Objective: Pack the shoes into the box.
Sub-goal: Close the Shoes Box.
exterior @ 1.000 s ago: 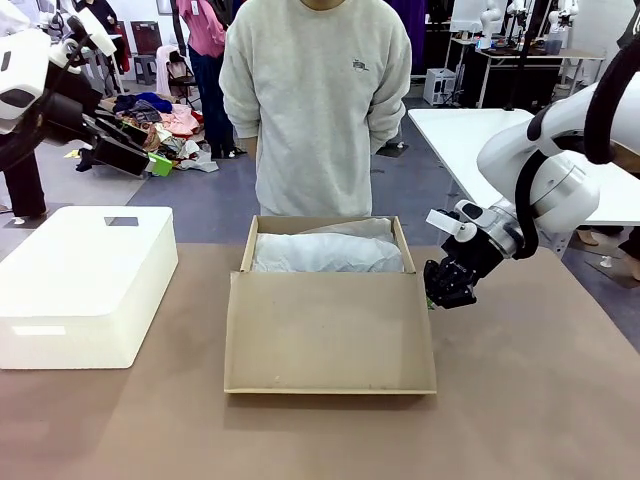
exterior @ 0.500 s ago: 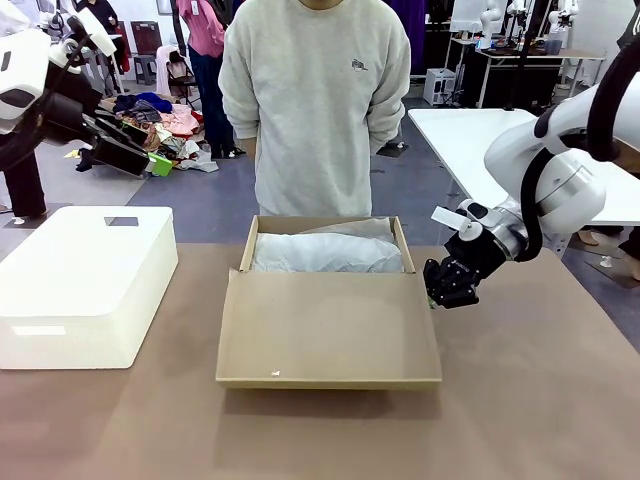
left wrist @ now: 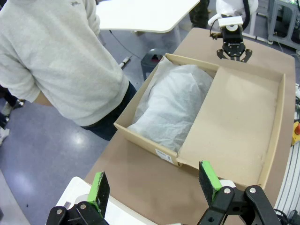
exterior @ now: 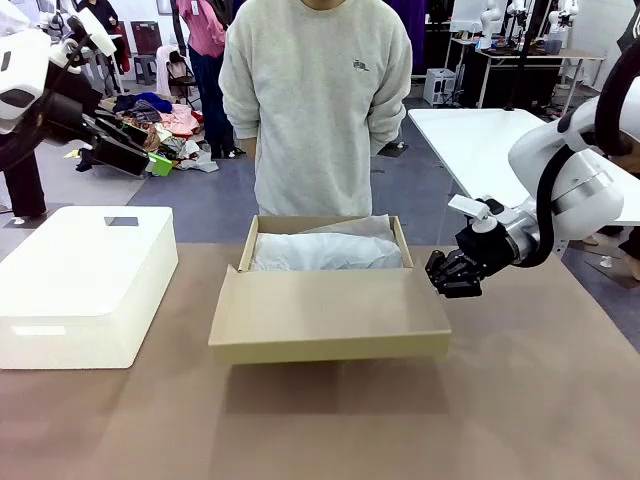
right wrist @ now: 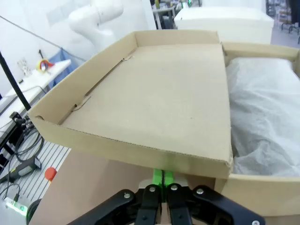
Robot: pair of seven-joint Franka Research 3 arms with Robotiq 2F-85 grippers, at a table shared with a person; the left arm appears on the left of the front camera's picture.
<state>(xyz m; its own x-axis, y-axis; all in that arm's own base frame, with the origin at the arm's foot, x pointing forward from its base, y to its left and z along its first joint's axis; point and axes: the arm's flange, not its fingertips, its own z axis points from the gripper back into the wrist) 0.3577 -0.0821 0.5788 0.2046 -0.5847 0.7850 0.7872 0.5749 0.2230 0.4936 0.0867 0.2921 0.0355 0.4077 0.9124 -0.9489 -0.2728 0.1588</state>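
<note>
White tissue [left wrist: 176,101] in box [left wrist: 140,138], beyond spread left claw [left wrist: 154,187]

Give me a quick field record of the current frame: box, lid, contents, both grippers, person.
box: brown cardboard box, centre of table, open
lid: hinged lid lifted off the table, near edge raised
contents: white tissue paper; no shoes visible
right gripper: right gripper shut, at the lid's right edge
left gripper: left gripper open, raised, holding nothing
other: white bin at left
person: standing behind box
</note>
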